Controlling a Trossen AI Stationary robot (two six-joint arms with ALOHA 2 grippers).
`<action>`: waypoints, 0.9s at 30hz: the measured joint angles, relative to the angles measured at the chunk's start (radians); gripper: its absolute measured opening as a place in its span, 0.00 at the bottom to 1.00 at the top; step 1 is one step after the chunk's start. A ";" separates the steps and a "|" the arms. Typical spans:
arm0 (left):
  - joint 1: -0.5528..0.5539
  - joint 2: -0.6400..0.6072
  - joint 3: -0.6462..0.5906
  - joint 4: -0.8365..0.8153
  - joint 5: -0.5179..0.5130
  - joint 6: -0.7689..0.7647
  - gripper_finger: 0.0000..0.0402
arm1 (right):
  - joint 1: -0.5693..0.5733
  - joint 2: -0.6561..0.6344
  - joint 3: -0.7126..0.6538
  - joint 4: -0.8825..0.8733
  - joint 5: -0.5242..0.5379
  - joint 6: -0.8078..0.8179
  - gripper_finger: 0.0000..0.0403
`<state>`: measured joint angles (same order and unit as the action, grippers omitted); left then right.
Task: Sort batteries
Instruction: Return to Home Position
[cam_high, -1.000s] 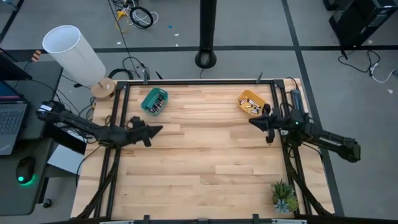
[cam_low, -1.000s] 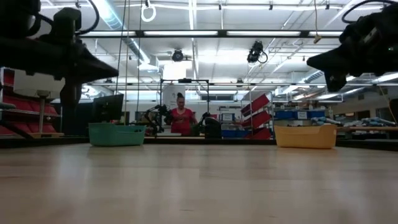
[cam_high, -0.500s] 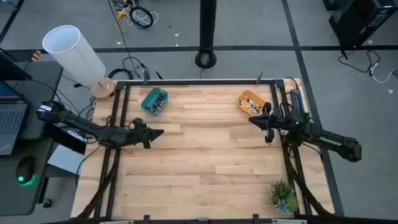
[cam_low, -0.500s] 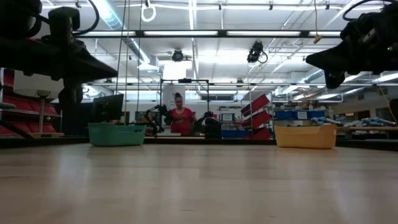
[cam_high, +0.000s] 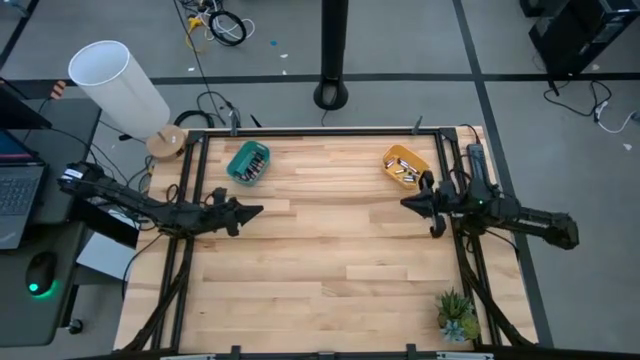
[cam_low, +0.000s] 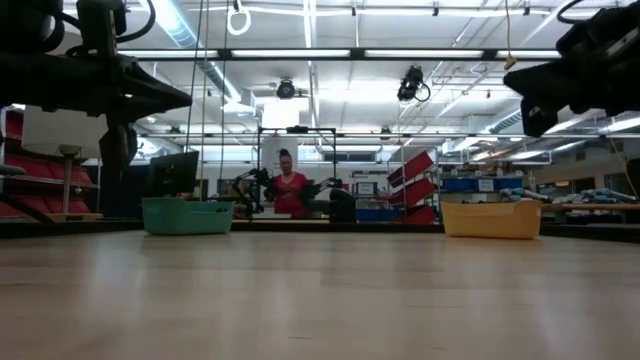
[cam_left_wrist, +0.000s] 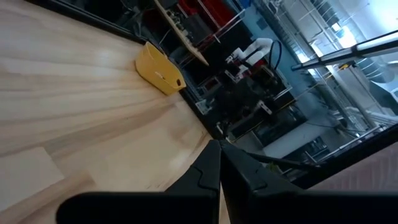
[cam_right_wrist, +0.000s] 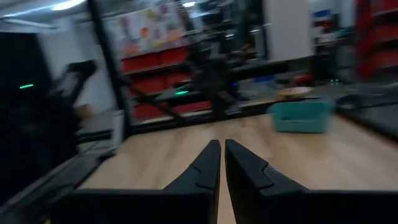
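Several small silvery and dark batteries lie in the teal bin (cam_high: 248, 163) at the table's far left, and more lie in the orange bin (cam_high: 403, 165) at the far right. Both bins stand on the table and also show in the low view as teal bin (cam_low: 187, 216) and orange bin (cam_low: 490, 219). My left gripper (cam_high: 258, 210) hovers above the table's left side, shut and empty, pointing right; its own view shows the left gripper (cam_left_wrist: 220, 151). My right gripper (cam_high: 405, 201) hovers near the orange bin, shut and empty, pointing left; its wrist view shows the right gripper (cam_right_wrist: 221, 148).
A small potted plant (cam_high: 457, 315) stands at the table's near right corner. A black frame (cam_high: 190, 160) borders the table. A person in red (cam_low: 291, 185) stands far beyond the table. The middle of the wooden table (cam_high: 330, 250) is bare.
My right gripper has drifted slightly toward the table's near edge and risen a little in the low view. My left gripper has shifted a little and stays shut. The bins have not moved.
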<state>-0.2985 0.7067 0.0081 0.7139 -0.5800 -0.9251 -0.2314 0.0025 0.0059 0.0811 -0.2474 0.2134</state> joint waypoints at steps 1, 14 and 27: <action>0.000 0.000 0.000 0.000 0.000 0.000 0.04 | 0.035 0.000 0.000 -0.001 0.000 0.000 0.08; 0.000 0.000 0.000 -0.001 0.001 0.000 0.04 | 0.276 0.001 0.000 -0.004 0.000 0.000 0.07; 0.000 -0.251 0.000 -0.245 0.002 0.000 0.04 | 0.291 0.002 0.000 -0.024 0.000 0.000 0.07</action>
<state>-0.2985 0.4556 0.0078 0.4693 -0.5781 -0.9249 0.0599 0.0044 0.0059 0.0569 -0.2478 0.2137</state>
